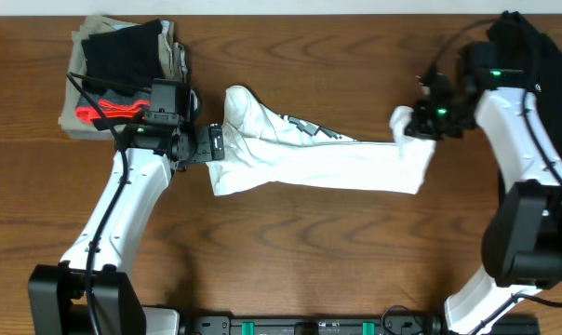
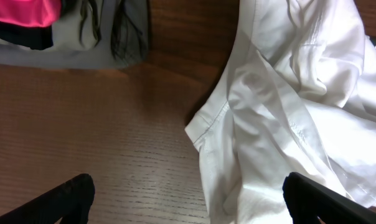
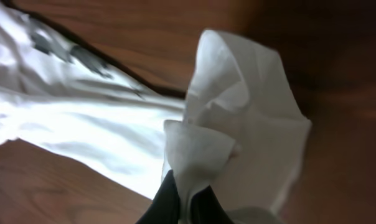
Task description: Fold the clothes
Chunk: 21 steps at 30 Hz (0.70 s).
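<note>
With our right gripper [image 3: 183, 200] clamped on one end of the white T-shirt [image 1: 318, 164], we need our spread-apart left gripper [image 2: 188, 190] pinching the opposite hem

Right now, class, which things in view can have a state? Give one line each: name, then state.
white T-shirt: unfolded, bunched into a long band, right end lifted.
black shirt: lying on top of the tan garment.
tan garment: lying flat under the black shirt.
left end effector: open, over the white T-shirt's left edge.
right end effector: shut on the white T-shirt's right end.
</note>
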Available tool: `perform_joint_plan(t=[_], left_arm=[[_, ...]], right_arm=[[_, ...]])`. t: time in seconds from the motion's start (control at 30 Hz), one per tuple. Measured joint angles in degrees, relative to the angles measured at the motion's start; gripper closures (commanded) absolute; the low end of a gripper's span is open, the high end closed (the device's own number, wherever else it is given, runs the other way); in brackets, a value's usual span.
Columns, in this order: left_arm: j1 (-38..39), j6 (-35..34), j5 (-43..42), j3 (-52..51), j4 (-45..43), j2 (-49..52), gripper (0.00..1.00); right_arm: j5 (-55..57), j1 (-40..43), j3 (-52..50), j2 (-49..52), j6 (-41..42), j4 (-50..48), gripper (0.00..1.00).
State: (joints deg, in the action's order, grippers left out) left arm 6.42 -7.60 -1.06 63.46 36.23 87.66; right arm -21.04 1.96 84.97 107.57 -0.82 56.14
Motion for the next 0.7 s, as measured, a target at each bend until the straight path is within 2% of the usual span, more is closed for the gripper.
perform_joint_plan(t=[0.33,0.47,0.7], left_arm=[[0.0,0.0,0.0,0.0,0.0,0.0,0.02],[0.0,0.0,0.0,0.0,0.0,0.0,0.02],[0.0,0.0,0.0,0.0,0.0,0.8,0.02]], right_arm=[[0.9,-11.2,0.0,1.1,6.2,-5.5,0.94],[1.5,-14.0,0.0,2.0,7.5,-6.7,0.9],[1.8,-16.9,0.0,2.4,8.9,-7.7,0.9]])
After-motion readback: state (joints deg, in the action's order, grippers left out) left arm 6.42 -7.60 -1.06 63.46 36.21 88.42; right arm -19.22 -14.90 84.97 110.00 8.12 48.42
